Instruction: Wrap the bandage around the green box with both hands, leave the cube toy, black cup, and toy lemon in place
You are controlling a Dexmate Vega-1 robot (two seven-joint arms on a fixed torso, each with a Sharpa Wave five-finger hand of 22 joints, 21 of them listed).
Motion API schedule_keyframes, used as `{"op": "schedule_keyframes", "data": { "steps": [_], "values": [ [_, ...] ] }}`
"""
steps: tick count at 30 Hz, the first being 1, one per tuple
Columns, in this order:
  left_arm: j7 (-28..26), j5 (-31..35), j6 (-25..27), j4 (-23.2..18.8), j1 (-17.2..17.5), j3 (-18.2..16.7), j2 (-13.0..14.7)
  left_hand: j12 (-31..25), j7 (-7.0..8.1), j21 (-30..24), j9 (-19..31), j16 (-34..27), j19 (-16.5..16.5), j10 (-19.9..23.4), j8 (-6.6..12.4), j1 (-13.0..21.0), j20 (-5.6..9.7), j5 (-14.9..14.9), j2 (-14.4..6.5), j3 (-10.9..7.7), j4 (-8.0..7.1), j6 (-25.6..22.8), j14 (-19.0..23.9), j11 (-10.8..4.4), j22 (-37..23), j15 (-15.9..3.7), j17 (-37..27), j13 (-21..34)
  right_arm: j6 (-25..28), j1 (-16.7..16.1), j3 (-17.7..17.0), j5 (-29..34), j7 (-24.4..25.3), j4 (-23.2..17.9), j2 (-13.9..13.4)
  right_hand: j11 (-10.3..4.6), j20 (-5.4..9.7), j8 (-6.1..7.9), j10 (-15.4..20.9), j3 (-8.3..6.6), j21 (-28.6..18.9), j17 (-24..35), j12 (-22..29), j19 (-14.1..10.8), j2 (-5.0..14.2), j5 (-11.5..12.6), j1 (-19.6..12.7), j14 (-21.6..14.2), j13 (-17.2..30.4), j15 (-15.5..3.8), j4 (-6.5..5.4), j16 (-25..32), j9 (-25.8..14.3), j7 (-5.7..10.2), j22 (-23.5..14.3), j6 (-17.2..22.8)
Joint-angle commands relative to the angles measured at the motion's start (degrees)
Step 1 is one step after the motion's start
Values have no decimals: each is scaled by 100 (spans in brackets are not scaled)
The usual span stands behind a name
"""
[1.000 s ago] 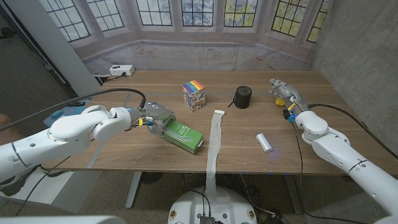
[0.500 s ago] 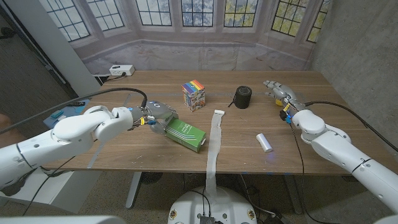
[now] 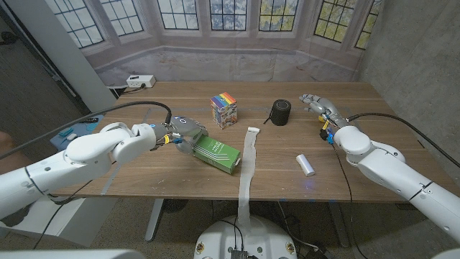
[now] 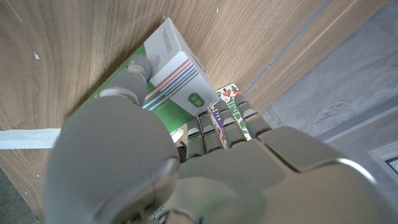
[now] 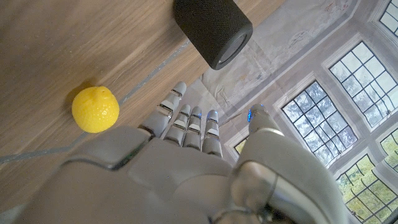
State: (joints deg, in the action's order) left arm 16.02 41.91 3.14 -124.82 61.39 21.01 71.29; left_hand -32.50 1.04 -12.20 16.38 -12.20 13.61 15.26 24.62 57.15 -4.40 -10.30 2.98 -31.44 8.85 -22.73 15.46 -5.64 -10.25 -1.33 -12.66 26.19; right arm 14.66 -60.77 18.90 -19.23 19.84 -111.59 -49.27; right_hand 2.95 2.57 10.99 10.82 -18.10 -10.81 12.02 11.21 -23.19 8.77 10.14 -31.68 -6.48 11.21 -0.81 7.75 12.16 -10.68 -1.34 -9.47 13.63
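— While our left hand (image 3: 183, 132) grips the near end of the green box (image 3: 215, 154), where does the box lie?

— We see it flat on the wooden table (image 3: 287, 147), tilted, its far corner touching the white bandage strip (image 3: 249, 162), which runs over the front edge. In our left wrist view the fingers (image 4: 214, 134) curl over the box's end.

— And our right hand (image 3: 321, 108)?

— We hold nothing there; its fingers are spread apart above the table, near the toy lemon (image 5: 95, 109) and right of the black cup (image 3: 280, 112).

— What else do we see?

— We see the cube toy (image 3: 225, 109) behind the box, and 1 bandage roll (image 3: 306, 165) near the front.
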Motion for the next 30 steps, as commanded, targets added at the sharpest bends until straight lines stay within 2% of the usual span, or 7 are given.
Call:
{"op": "schedule_keyframes", "data": {
  "steps": [1,7,14,21,24,26,30],
  "values": [
    [21,-4,19,50,-131,99,-183,-42,3,21,18,14,45,41,55,26,10,-32,-59,-30,-17,-73,39,4,-17,-4,-32,36,593,-178,-67,200,145,-686,-233,22,2,24,44,-1,-23,-8,42,-40,4,32,11,-11,10,47,30,29,-4,-16,-22,49],
    [23,29,25,53,-173,146,-234,-47,9,23,28,16,45,35,85,17,2,-34,-76,-34,-25,-87,40,8,-17,-1,-42,53,687,-365,-143,312,270,-942,-312,36,-10,68,187,-1,-27,-15,94,-57,-6,34,-4,-60,16,51,46,42,-5,-30,-22,180],
    [21,52,12,62,-208,181,-269,-49,9,26,38,21,44,21,116,10,9,-34,-71,-32,-22,-103,45,12,-17,-3,-47,70,918,-384,-64,560,340,-1187,-379,52,-30,87,408,-19,-37,-32,171,-104,-20,39,-64,-169,32,39,89,67,-6,-44,-20,278],
    [37,20,11,68,-209,192,-277,-59,9,27,49,22,47,26,143,7,12,-36,-81,-33,-23,-103,49,12,-17,-4,-56,87,1478,-158,216,947,324,-1498,-439,81,-47,125,638,-67,-64,-65,251,-227,-69,45,-228,-353,64,13,183,94,-7,-47,-20,468],
    [39,13,15,69,-211,193,-277,-64,10,28,52,25,46,34,154,6,12,-36,-74,-32,-20,-111,47,8,-17,-13,-56,92,1662,-64,347,1110,310,-1598,-431,91,-42,154,892,-99,-110,-63,337,-430,-100,46,-372,-616,99,-13,202,158,-10,-44,-29,681],
    [39,4,12,77,-219,192,-279,-65,7,30,56,26,44,31,162,8,8,-36,-77,-35,-18,-107,48,-6,-17,-12,-59,98,2042,116,570,1329,275,-1739,-429,85,-57,165,974,-104,-133,-62,366,-527,-130,42,-428,-760,113,-33,214,198,-12,-45,-32,766],
    [39,-23,-2,97,-240,206,-302,-66,3,29,62,28,46,24,187,4,14,-36,-82,-36,-20,-132,48,-14,-18,-11,-64,107,2413,320,805,1544,166,-1861,-417,69,-65,182,1116,-115,-164,-61,421,-658,-170,39,-519,-872,138,-55,233,219,-14,-40,-37,884]
  ]
}}
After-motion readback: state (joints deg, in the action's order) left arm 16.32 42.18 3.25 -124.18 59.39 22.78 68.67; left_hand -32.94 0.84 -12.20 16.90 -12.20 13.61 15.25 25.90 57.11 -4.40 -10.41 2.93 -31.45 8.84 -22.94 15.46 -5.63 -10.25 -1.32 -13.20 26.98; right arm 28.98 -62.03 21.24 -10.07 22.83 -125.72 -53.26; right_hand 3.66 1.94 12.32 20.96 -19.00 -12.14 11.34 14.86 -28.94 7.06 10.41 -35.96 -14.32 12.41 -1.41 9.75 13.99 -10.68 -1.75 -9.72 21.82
